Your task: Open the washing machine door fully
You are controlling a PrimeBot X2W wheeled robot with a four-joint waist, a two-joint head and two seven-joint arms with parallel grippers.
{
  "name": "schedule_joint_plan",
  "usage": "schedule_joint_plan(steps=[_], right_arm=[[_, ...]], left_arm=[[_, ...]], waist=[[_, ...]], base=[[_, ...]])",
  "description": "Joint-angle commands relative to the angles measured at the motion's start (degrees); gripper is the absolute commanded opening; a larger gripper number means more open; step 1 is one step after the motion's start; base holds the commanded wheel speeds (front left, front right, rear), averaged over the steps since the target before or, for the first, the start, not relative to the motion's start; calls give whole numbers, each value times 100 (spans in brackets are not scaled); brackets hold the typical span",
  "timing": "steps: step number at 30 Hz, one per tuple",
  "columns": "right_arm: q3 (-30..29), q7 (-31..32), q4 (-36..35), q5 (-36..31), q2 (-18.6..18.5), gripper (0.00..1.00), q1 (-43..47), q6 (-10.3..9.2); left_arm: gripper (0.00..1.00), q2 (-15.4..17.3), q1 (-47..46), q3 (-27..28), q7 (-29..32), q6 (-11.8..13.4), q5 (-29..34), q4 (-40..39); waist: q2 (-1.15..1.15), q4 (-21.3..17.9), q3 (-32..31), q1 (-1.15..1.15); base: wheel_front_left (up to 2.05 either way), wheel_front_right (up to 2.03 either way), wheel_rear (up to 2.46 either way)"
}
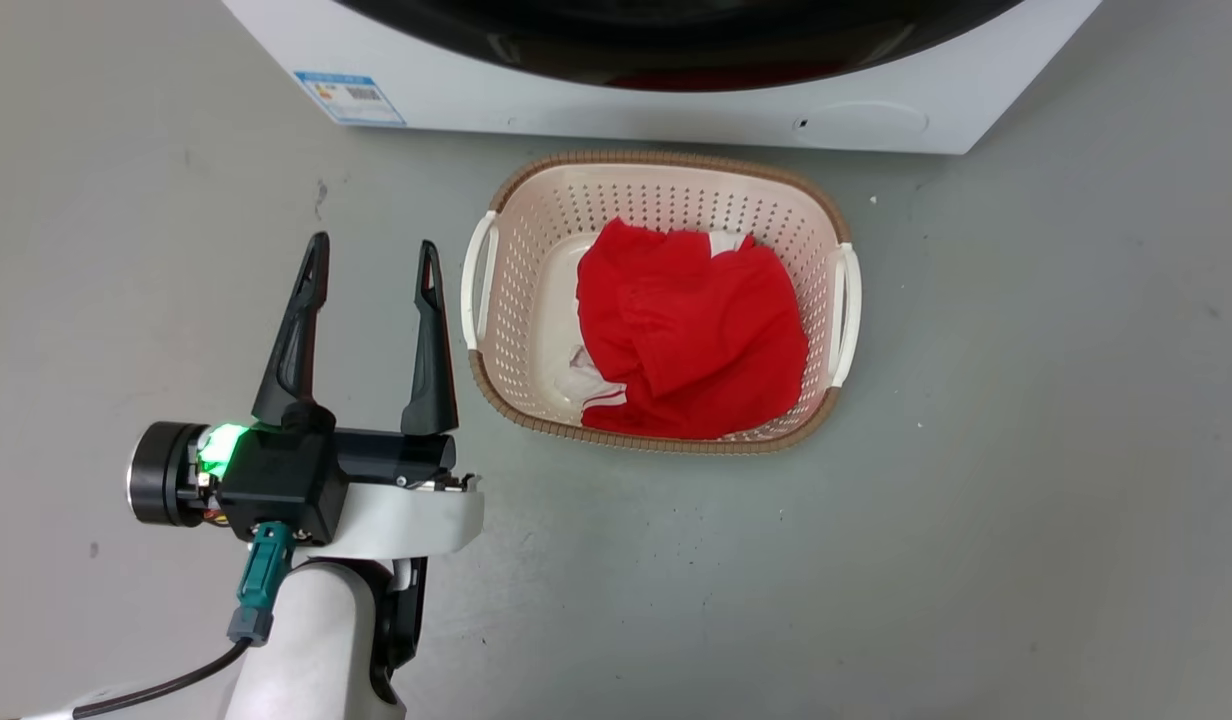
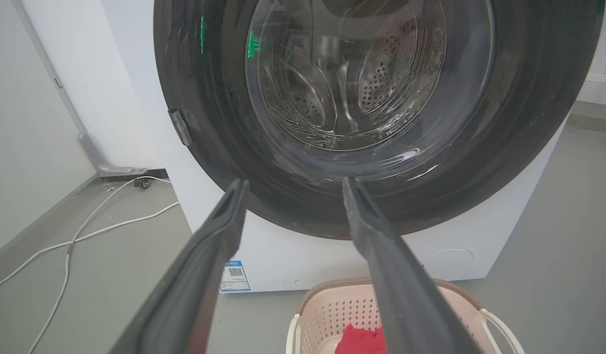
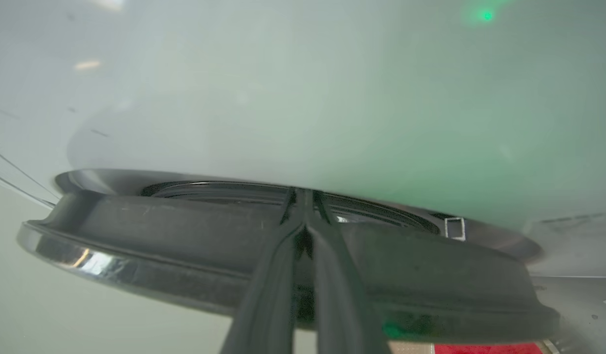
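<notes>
The white washing machine [image 1: 596, 100] stands at the top of the head view, with the glossy black washing machine door [image 1: 676, 40] showing its lower edge. My left gripper [image 1: 374, 265] hangs open and empty above the floor, left of the basket. In the left wrist view its fingers [image 2: 219, 236] point at the door [image 2: 480, 172], well short of it. The right wrist view looks edge-on at the door [image 3: 160, 231], which stands slightly off the machine's white front [image 3: 283, 98]. My right gripper [image 3: 305, 196] is shut, its tips reaching over the door's rim into that gap.
A cream perforated laundry basket [image 1: 536, 230] holding red cloth [image 1: 691, 330] sits on the grey floor right in front of the machine. White cables [image 2: 86, 231] trail over the floor left of the machine, beside a wall [image 2: 17, 147].
</notes>
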Motion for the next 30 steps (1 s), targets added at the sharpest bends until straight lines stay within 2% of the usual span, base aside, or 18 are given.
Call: schedule_joint_plan(steps=[1, 6, 15, 22, 30], right_arm=[[1, 12, 20, 12, 80, 0, -88, -3], [-80, 396, -15, 157, 193, 0, -36, -2], [-148, 1387, -183, 398, 141, 0, 364, -2], [-136, 2404, -579, 637, 238, 0, 1037, -2], [-31, 3144, -1090, 785, 567, 0, 1934, -2]], left_arm=[[100, -5, -104, -14, -16, 22, 17, -28], [100, -6, -180, -82, -16, 75, -11, 1], [100, -8, -108, -98, -16, 140, -81, 38], [100, -9, 43, -67, -16, 91, -157, 179], [100, -9, 357, -68, -16, -13, -198, 367]], waist=[[0, 30, 109, 0], [0, 65, 159, 0], [0, -17, -25, 0], [0, -116, -499, 0], [0, -190, -1186, 0]], base=[[0, 0, 0], [0, 0, 0], [0, 0, 0], [0, 0, 0], [0, 0, 0]])
